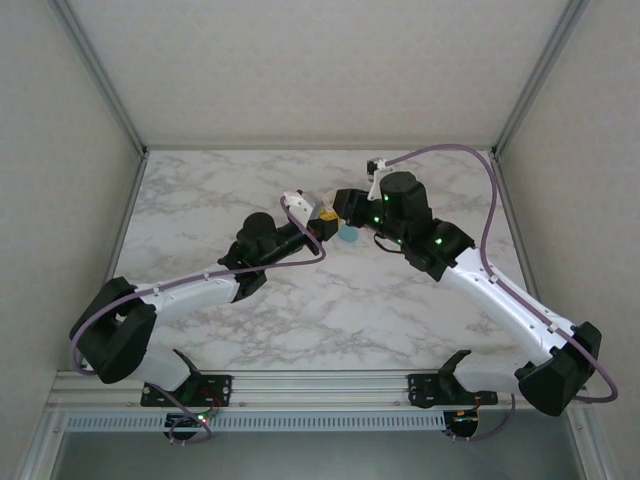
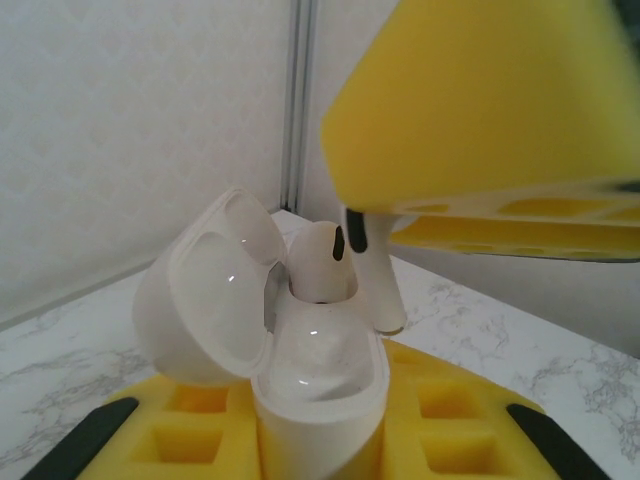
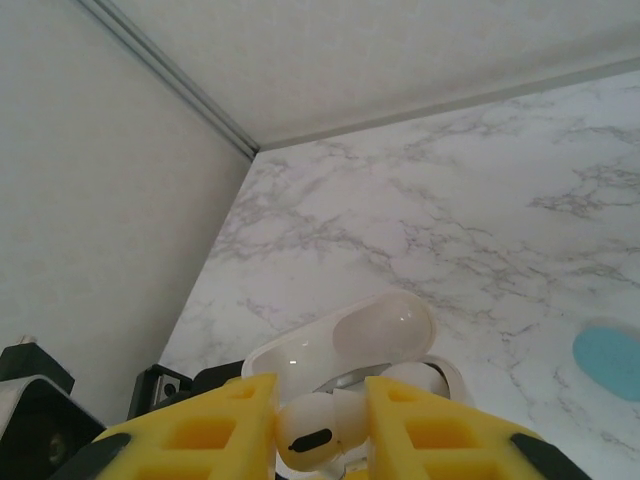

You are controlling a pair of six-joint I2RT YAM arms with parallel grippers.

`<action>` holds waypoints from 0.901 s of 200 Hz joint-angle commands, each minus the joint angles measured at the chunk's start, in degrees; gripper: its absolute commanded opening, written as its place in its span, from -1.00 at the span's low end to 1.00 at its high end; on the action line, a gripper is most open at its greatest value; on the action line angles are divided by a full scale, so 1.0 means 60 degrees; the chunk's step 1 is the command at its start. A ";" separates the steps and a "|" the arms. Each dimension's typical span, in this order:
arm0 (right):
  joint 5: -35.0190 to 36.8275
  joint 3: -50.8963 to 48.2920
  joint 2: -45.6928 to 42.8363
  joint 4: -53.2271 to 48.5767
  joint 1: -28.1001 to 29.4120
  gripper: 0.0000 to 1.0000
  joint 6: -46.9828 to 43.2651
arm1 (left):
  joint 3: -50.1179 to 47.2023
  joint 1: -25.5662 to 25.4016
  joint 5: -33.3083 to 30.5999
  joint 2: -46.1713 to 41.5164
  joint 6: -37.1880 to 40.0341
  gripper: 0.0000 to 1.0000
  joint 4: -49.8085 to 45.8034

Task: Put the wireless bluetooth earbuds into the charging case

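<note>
A white charging case (image 2: pixel 318 375) stands upright with its lid (image 2: pixel 205 300) hinged open to the left, and my left gripper (image 2: pixel 320 425) is shut on its body between yellow pads. One white earbud (image 2: pixel 322 262) sits in the case. My right gripper (image 3: pixel 320 425) is shut on a second white earbud (image 3: pixel 315 432), whose stem (image 2: pixel 381 288) hangs just beside the case's open mouth. From the right wrist, the open lid (image 3: pixel 345 335) lies directly beyond the fingers. In the top view both grippers, left (image 1: pixel 322 225) and right (image 1: pixel 345 207), meet at mid-table.
A teal rounded object (image 3: pixel 612 362) lies on the marble table (image 1: pixel 300 310) just right of the grippers, also seen from above (image 1: pixel 347 236). White walls with metal corner posts (image 1: pixel 95 75) enclose the table on three sides.
</note>
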 commanded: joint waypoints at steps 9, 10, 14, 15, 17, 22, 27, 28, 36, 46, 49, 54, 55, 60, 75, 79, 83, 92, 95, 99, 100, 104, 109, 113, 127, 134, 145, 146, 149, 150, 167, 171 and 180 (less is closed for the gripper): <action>0.0015 0.0292 0.0139 0.0350 0.0349 -0.45 0.0022 | 0.0152 -0.0096 -0.0103 -0.0100 -0.0196 -1.00 0.0486; 0.0020 0.0293 0.0144 0.0352 0.0355 -0.45 0.0015 | 0.0152 -0.0096 -0.0103 -0.0100 -0.0196 -1.00 0.0491; 0.0045 0.0287 0.0147 0.0375 0.0360 -0.45 -0.0001 | 0.0152 -0.0096 -0.0114 -0.0100 -0.0184 -1.00 0.0482; 0.0050 0.0291 0.0148 0.0380 0.0368 -0.45 -0.0004 | 0.0152 -0.0096 -0.0116 -0.0100 -0.0182 -1.00 0.0489; 0.0061 0.0282 0.0160 0.0390 0.0374 -0.45 0.0001 | 0.0152 -0.0096 -0.0117 -0.0100 -0.0181 -1.00 0.0494; 0.0090 0.0282 0.0176 0.0394 0.0376 -0.45 -0.0010 | 0.0152 -0.0096 -0.0117 -0.0100 -0.0193 -1.00 0.0487; 0.0111 0.0315 0.0205 0.0391 0.0376 -0.45 -0.0031 | 0.0159 -0.0096 -0.0117 -0.0100 -0.0182 -1.00 0.0491; 0.0119 0.0319 0.0213 0.0387 0.0383 -0.45 -0.0034 | 0.0156 -0.0096 -0.0117 -0.0100 -0.0189 -1.00 0.0486; 0.0142 0.0372 0.0258 0.0342 0.0394 -0.45 -0.0048 | 0.0154 -0.0096 -0.0103 -0.0093 -0.0196 -1.00 0.0496; 0.0142 0.0397 0.0303 0.0325 0.0408 -0.45 -0.0043 | 0.0166 -0.0096 -0.0088 -0.0100 -0.0196 -1.00 0.0495; 0.0142 0.0399 0.0315 0.0338 0.0413 -0.45 -0.0048 | 0.0166 -0.0096 -0.0088 -0.0093 -0.0195 -1.00 0.0492; 0.0150 0.0423 0.0334 0.0354 0.0419 -0.46 -0.0054 | 0.0159 -0.0096 -0.0089 -0.0100 -0.0211 -1.00 0.0506; 0.0153 0.0417 0.0337 0.0354 0.0420 -0.45 -0.0053 | 0.0163 -0.0096 -0.0088 -0.0100 -0.0218 -1.00 0.0501; 0.0191 0.0439 0.0352 0.0343 0.0435 -0.45 -0.0077 | 0.0166 -0.0095 -0.0104 -0.0100 -0.0211 -1.00 0.0512; 0.0372 0.0459 0.0436 0.0197 0.0466 -0.45 -0.0189 | 0.0170 -0.0096 -0.0103 -0.0122 -0.0293 -1.00 0.0595; 0.0420 0.0468 0.0449 0.0149 0.0478 -0.45 -0.0245 | 0.0154 -0.0096 -0.0110 -0.0116 -0.0331 -1.00 0.0625; 0.0500 0.0470 0.0461 0.0091 0.0505 -0.45 -0.0268 | 0.0164 -0.0096 -0.0092 -0.0115 -0.0352 -1.00 0.0641; 0.0653 0.0454 0.0469 -0.0016 0.0515 -0.45 -0.0317 | 0.0167 -0.0096 -0.0084 -0.0129 -0.0385 -1.00 0.0648; 0.0711 0.0442 0.0469 -0.0025 0.0521 -0.45 -0.0346 | 0.0177 -0.0096 -0.0062 -0.0130 -0.0400 -1.00 0.0649; 0.0781 0.0432 0.0469 -0.0047 0.0536 -0.45 -0.0380 | 0.0180 -0.0096 -0.0059 -0.0128 -0.0411 -1.00 0.0664; 0.0791 0.0429 0.0463 -0.0052 0.0536 -0.45 -0.0391 | 0.0180 -0.0096 -0.0059 -0.0129 -0.0413 -1.00 0.0668; 0.0846 0.0438 0.0470 -0.0076 0.0551 -0.45 -0.0413 | 0.0181 -0.0096 -0.0063 -0.0148 -0.0415 -1.00 0.0660; 0.0871 0.0446 0.0474 -0.0085 0.0560 -0.46 -0.0428 | 0.0181 -0.0096 -0.0061 -0.0144 -0.0426 -1.00 0.0684; 0.0862 0.0455 0.0486 -0.0099 0.0565 -0.46 -0.0435 | 0.0174 -0.0096 -0.0080 -0.0144 -0.0437 -1.00 0.0722; 0.0663 0.0519 0.0527 -0.0124 0.0591 -0.46 -0.0591 | 0.0166 -0.0096 -0.0170 -0.0130 -0.0480 -1.00 0.0812; 0.0558 0.0596 0.0530 -0.0217 0.0596 -0.45 -0.0682 | 0.0182 -0.0092 -0.0223 -0.0130 -0.0502 -1.00 0.0832; 0.0456 0.0658 0.0531 -0.0418 0.0609 -0.42 -0.0807 | 0.0223 -0.0096 -0.0265 -0.0130 -0.0545 -1.00 0.0840; 0.0456 0.0658 0.0531 -0.0418 0.0609 -0.42 -0.0807 | 0.0224 -0.0096 -0.0272 -0.0130 -0.0546 -1.00 0.0844; 0.0441 0.0667 0.0530 -0.0465 0.0619 -0.42 -0.0832 | 0.0225 -0.0096 -0.0265 -0.0141 -0.0547 -1.00 0.0841; 0.0446 0.0664 0.0515 -0.0480 0.0615 -0.42 -0.0837 | 0.0225 -0.0096 -0.0264 -0.0143 -0.0547 -1.00 0.0837; 0.0353 0.0779 0.0506 -0.0817 0.0612 -0.39 -0.0962 | 0.0229 -0.0096 -0.0250 -0.0168 -0.0547 -1.00 0.0860; 0.0311 0.0815 0.0511 -0.0876 0.0621 -0.38 -0.0983 | 0.0229 -0.0096 -0.0249 -0.0173 -0.0539 -1.00 0.0857; 0.0290 0.0906 0.0526 -0.1030 0.0611 -0.37 -0.1010 | 0.0225 -0.0096 -0.0252 -0.0188 -0.0518 -1.00 0.0854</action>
